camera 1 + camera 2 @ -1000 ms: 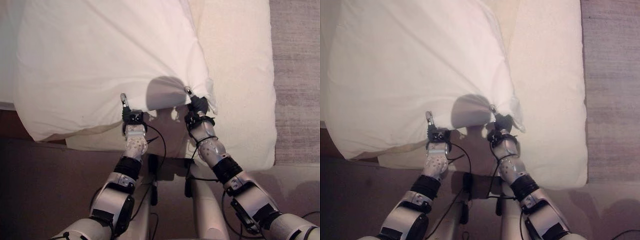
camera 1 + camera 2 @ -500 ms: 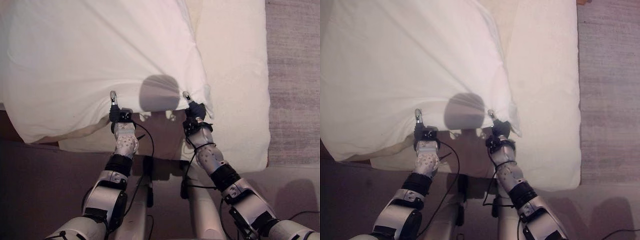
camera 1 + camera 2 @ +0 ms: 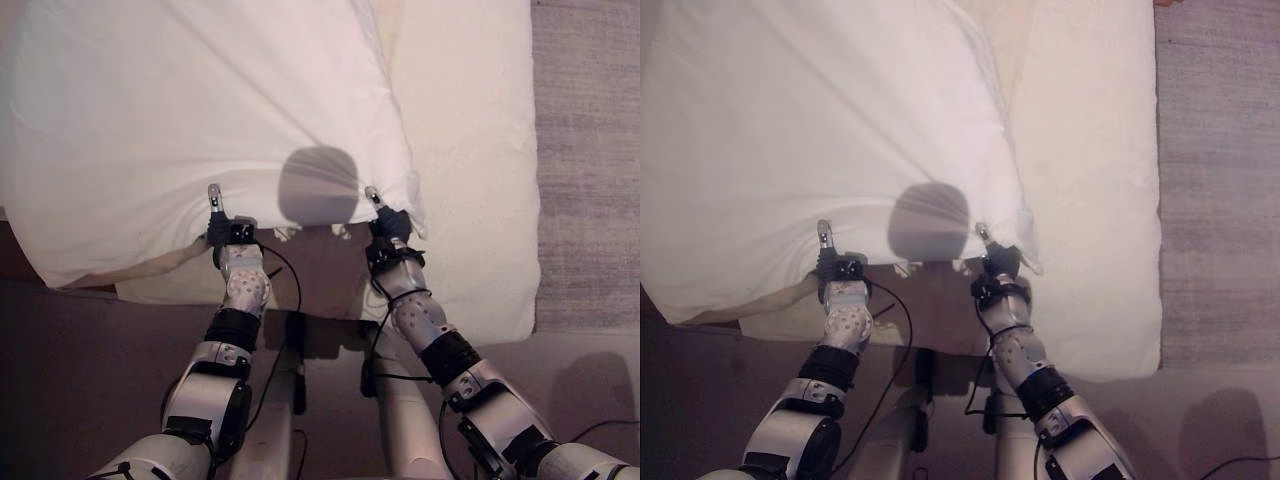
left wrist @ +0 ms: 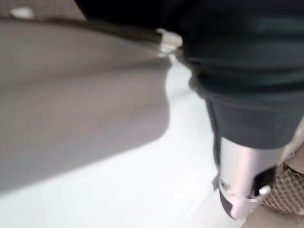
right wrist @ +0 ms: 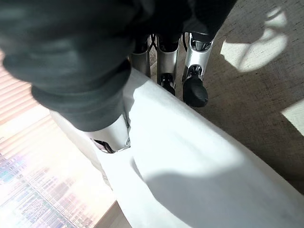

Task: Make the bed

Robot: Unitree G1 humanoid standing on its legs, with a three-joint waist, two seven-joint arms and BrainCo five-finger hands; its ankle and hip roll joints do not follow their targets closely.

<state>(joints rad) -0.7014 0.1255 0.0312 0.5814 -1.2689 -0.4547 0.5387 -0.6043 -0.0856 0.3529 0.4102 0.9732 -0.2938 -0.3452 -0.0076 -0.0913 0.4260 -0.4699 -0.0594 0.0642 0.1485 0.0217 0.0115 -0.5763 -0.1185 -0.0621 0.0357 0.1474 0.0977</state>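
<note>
The left robot hand [image 3: 222,226] is open and the right robot hand [image 3: 386,222] pinches the sheet [image 3: 190,120]'s near edge; it covers only part of the mattress [image 3: 470,150], so spreading remains.

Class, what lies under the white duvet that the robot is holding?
Beneath the white duvet, a cream mattress shows at the right and near edge. How far it continues underneath is covered.

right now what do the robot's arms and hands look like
Two silver-grey arms with black bands at the joints and a perforated silver forearm section. The left hand and right hand each have a dark ribbed cover over the back and wrist. The fingers are silver with rounded dark tips, and the thumb is a silver cylinder.
</note>
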